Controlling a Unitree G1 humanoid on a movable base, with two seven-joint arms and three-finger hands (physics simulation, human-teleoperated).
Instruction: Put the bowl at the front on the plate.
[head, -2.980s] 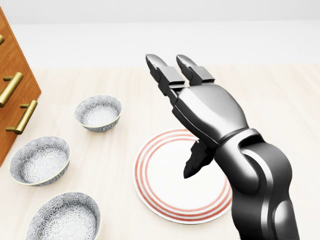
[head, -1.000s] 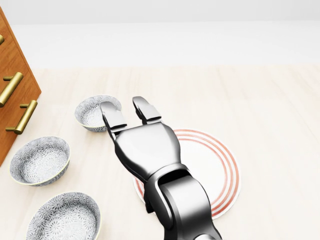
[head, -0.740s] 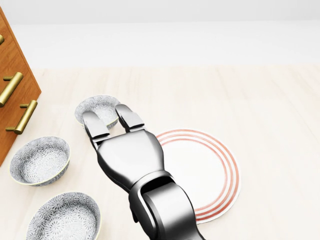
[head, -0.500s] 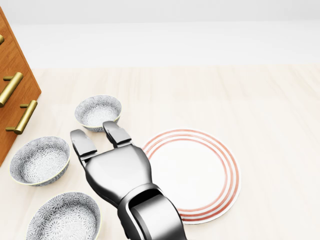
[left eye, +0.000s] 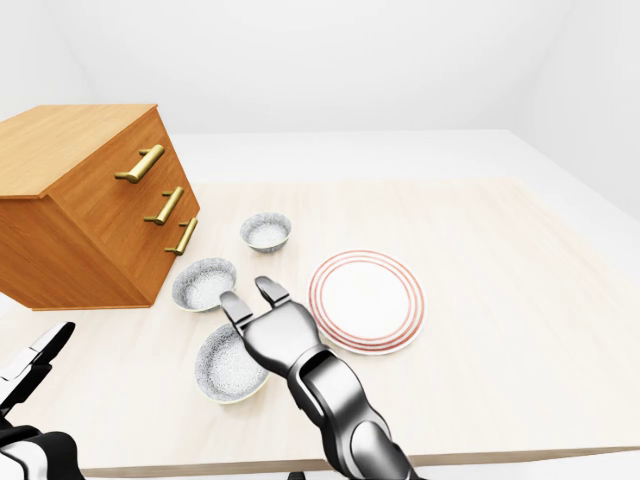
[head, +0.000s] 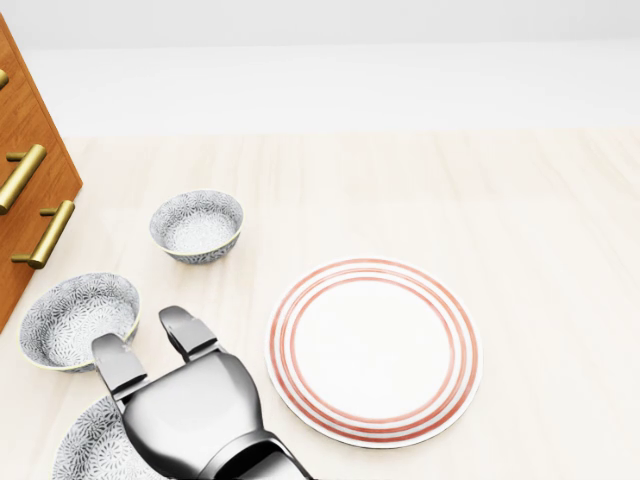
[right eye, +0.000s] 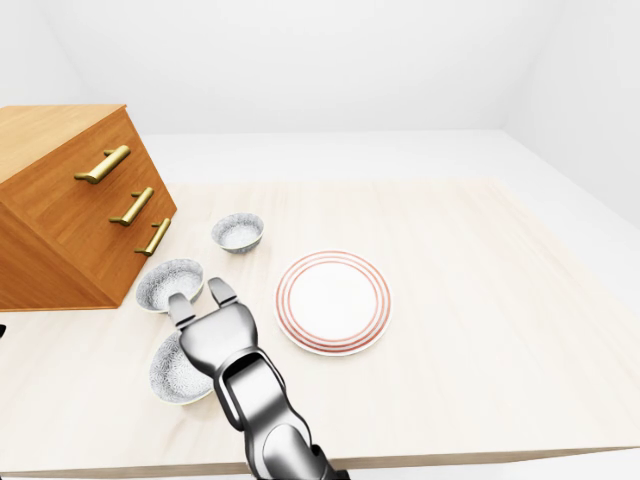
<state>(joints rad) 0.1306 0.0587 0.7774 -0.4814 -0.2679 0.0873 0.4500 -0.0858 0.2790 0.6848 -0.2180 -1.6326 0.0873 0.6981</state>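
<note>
Three patterned grey bowls lie in a row left of a white plate (head: 372, 350) with red rings. The bowl nearest the bottom of the head view (head: 82, 452) is partly covered by my right hand (head: 145, 340). That hand hangs over the bowl's right side, open, its two upper fingers (head: 186, 330) stretched toward the middle bowl (head: 75, 320); the thumb is hidden underneath. In the left-eye view the same bowl (left eye: 222, 372) shows left of the palm. Low at that view's left edge my left hand (left eye: 35, 362) stands open, far from the bowls.
The third bowl (head: 196, 225) sits higher up, near a wooden drawer chest (left eye: 80, 210) with brass handles (head: 22, 176). The table's near edge (left eye: 500, 455) runs along the bottom of the eye views.
My right hand has swept from over the plate leftward and down the head view, and now hangs over the lowest bowl. The plate is uncovered. Bowls and plate have not moved.
</note>
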